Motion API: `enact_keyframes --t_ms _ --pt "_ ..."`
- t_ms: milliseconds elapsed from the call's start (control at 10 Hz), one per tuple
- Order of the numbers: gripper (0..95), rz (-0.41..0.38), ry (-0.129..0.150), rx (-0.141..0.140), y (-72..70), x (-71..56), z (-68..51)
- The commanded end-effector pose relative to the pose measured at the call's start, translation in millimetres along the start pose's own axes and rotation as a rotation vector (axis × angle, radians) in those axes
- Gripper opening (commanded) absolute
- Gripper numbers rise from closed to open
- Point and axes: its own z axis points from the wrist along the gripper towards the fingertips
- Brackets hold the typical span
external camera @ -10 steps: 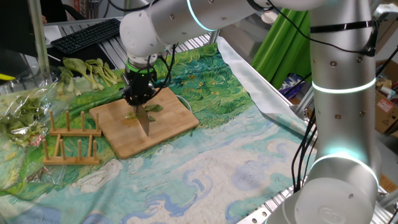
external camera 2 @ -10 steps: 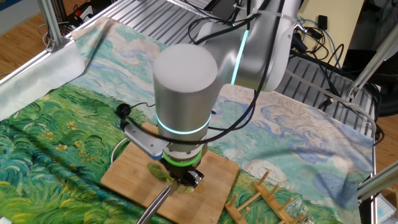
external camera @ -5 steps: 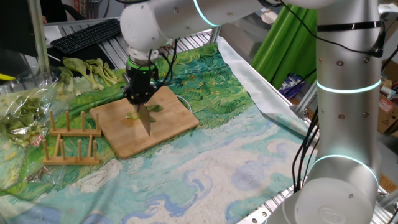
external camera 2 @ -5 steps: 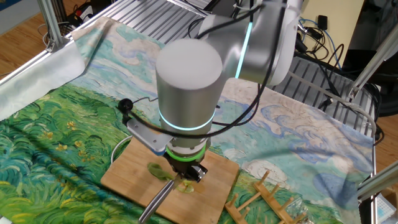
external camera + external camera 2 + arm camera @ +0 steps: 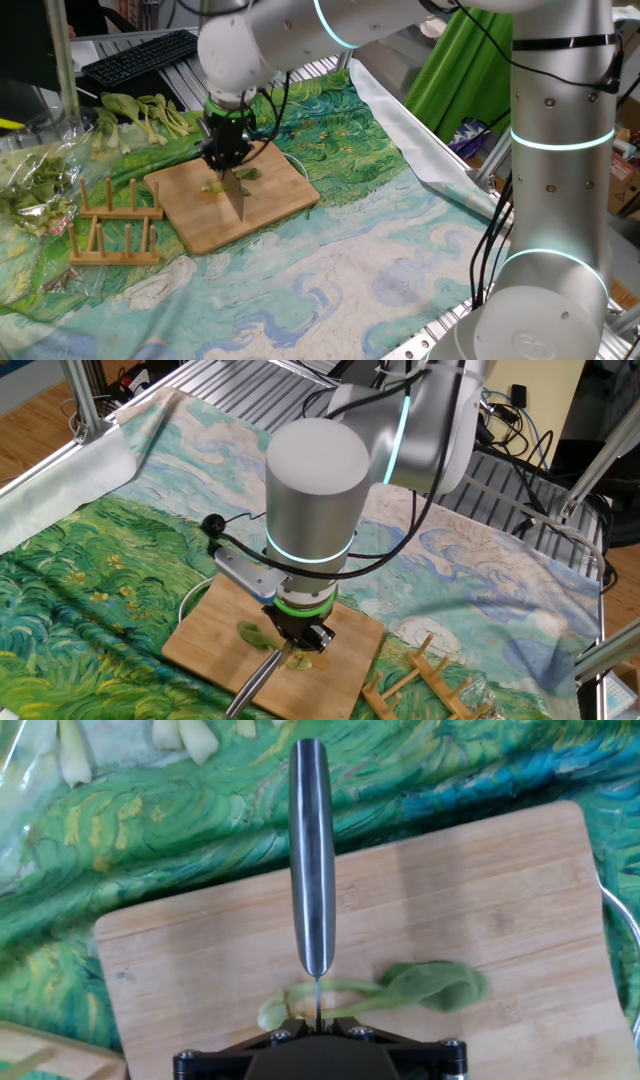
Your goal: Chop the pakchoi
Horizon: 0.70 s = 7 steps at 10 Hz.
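The pakchoi is a small green leaf with a pale stem, lying across the bamboo cutting board. It also shows under the hand in one fixed view and in the other fixed view. My gripper is shut on a steel knife. The thin blade stands across the stem, and the handle points away from the hand. In the fixed views the gripper hangs just above the board, with the knife sticking out.
A bunch of whole pale-stemmed stalks lies behind the board on the painted cloth. Plastic-wrapped greens and a wooden peg rack are at the left. A keyboard is at the back. A white cable runs beside the board.
The hand with the knife has shifted slightly sideways over the board. The leaf stays in the same spot.
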Motion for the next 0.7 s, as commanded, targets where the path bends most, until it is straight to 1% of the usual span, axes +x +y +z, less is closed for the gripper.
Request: enact_keyframes --t_ms 100,300,400,500,600,700 --pt "0.0 0.001 -0.019 -0.004 2.0 0.7 6.3" --pt "0.0 0.002 -0.029 -0.006 2.9 2.2 13.3" --pt "0.0 0.004 -0.03 -0.006 3.1 2.2 12.3" --pt "0.0 0.011 -0.034 -0.014 3.3 2.0 11.2" --pt "0.0 0.013 -0.035 -0.012 4.2 2.0 9.6" --pt "0.0 0.012 -0.027 -0.001 3.7 3.2 6.4"
